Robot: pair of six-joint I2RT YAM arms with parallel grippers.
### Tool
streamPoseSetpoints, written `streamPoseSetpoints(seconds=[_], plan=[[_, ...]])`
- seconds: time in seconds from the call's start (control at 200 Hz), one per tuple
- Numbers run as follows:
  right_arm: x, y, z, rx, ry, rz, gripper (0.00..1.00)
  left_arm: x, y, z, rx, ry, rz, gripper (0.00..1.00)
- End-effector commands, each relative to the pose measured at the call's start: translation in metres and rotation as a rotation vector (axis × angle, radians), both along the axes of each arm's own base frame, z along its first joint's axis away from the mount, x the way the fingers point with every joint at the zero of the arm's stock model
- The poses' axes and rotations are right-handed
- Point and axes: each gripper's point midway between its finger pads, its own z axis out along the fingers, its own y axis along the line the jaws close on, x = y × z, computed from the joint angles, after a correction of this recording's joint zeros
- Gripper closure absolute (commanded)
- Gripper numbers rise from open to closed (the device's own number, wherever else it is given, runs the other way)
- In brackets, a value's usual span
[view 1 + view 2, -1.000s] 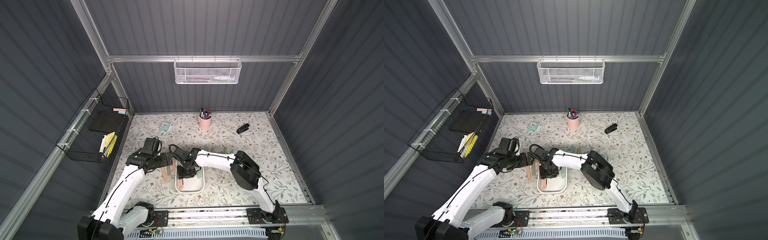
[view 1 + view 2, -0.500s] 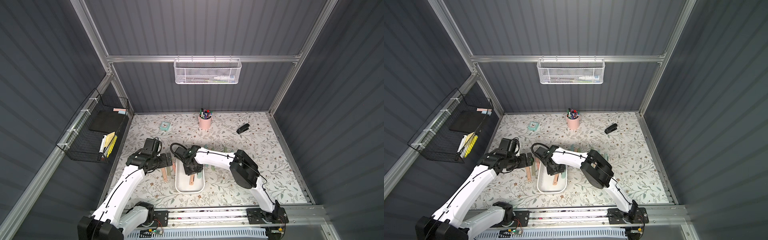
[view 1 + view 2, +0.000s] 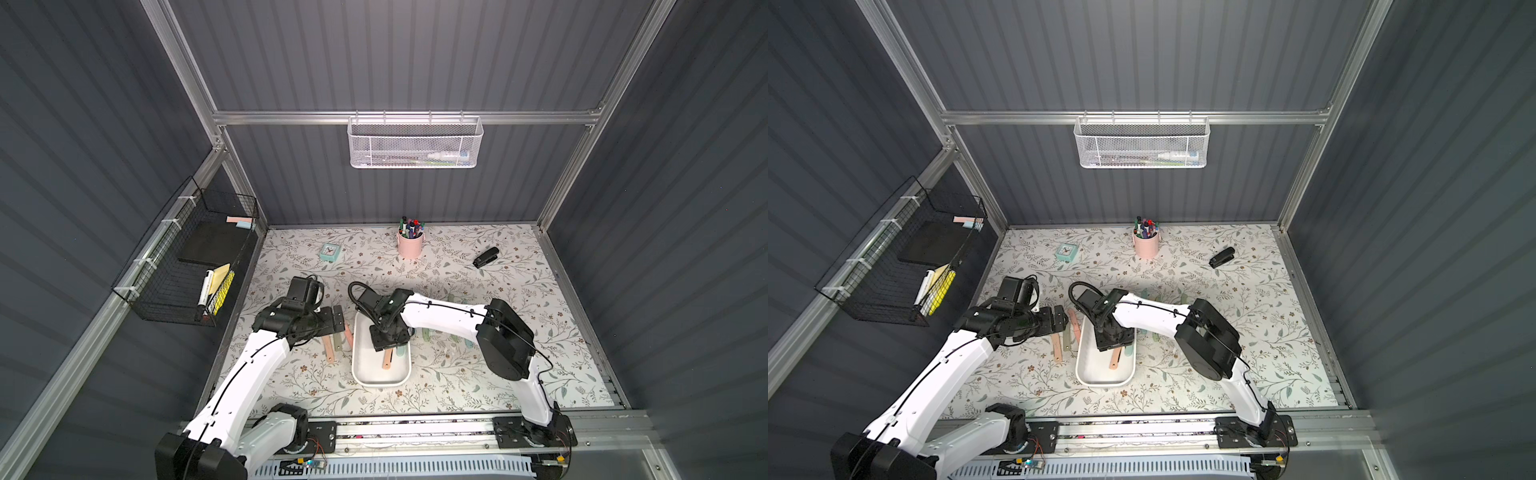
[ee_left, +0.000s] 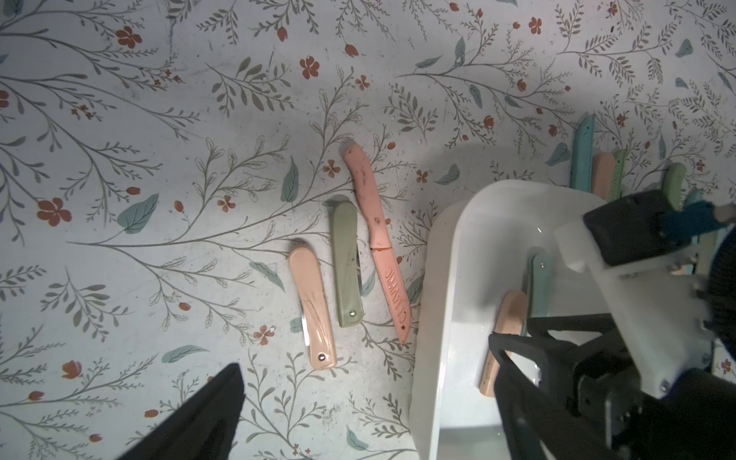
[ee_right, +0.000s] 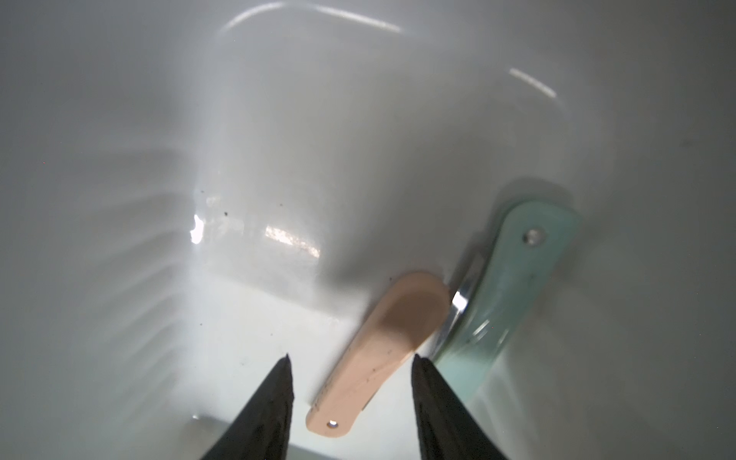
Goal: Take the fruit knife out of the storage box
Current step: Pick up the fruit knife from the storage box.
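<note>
Fruit knife (image 5: pixel 382 350): peach folding type, blade shut into its handle, lying flat on the floor of the white storage box (image 3: pixel 368 365), long axis roughly 12 to 6 o'clock in both top views. A mint folding knife (image 5: pixel 513 286) lies just beside it at 3 o'clock, seemingly touching its rounded end. Right pincer (image 5: pixel 350 357) hangs low inside the box, jaws parted and straddling the handle, not yet clamped. Left pincer (image 3: pixel 340 319) stands released above the bench (image 3: pixel 457 374) at the box's 10 o'clock. Judged light, rigid and smooth-skinned, likely to skate on the glossy floor. Best taken across the handle's width near mid-length, minding the tight gap on the mint side.
</note>
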Motion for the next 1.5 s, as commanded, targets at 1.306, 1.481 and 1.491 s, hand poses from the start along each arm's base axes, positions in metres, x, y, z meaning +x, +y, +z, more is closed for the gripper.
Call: streamPoseSetpoints(seconds=[1.306,1.481,1.491], plan=[[0.003,0.004,-0.016,-0.123,-0.034,0.041,0.79,-0.001,0.0,0.002,-0.006,-0.004,0.006,0.0],[0.016,0.009,0.04,0.044,-0.088,0.042,0.8,-0.001,0.0,0.003,-0.005,-0.009,0.007,0.01],[0.017,0.008,0.043,0.053,-0.088,0.039,0.8,-0.001,0.0,0.003,-0.005,-0.007,0.007,0.01]])
